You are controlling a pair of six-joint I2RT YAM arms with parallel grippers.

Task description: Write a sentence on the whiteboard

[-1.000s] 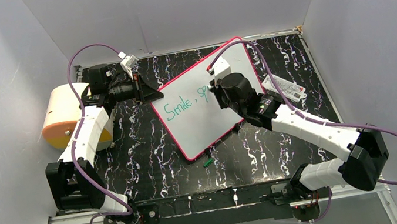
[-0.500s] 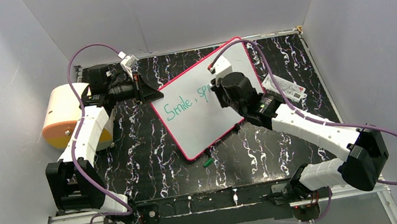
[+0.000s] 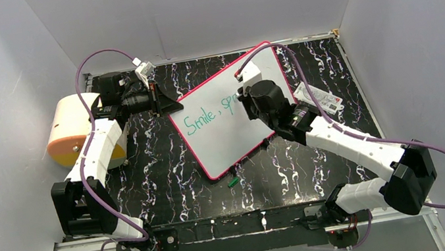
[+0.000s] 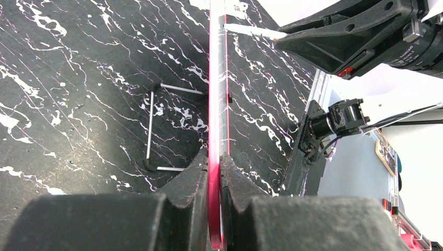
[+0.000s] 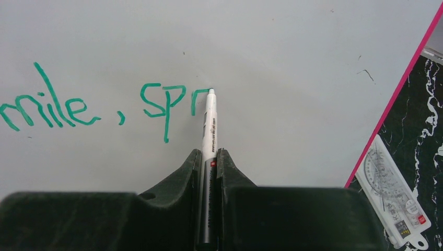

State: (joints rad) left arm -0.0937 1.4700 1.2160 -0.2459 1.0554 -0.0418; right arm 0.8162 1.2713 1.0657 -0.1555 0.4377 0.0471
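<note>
The large white pink-rimmed whiteboard (image 3: 225, 141) sits skewed mid-table on the black marbled tabletop (image 3: 147, 170). The left gripper (image 4: 214, 159) is clamped on its rim; the right gripper (image 5: 209, 157) pinches a white marker pen (image 5: 210, 117), tip touching the board. Blank white runs from the teal-green handwritten sentence (image 5: 156, 102), reading "Smile, spr", right to the rim, with a white plastic packet (image 5: 394, 209) just beyond. Only the left wrist view shows a thin bent metal wire (image 4: 150, 130) beside the board

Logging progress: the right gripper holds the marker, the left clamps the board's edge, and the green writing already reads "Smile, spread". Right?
Not quite: the writing stops at "Smile, spr", as the right wrist view shows. The right gripper holds the marker and the left gripper clamps the edge of the board.
</note>
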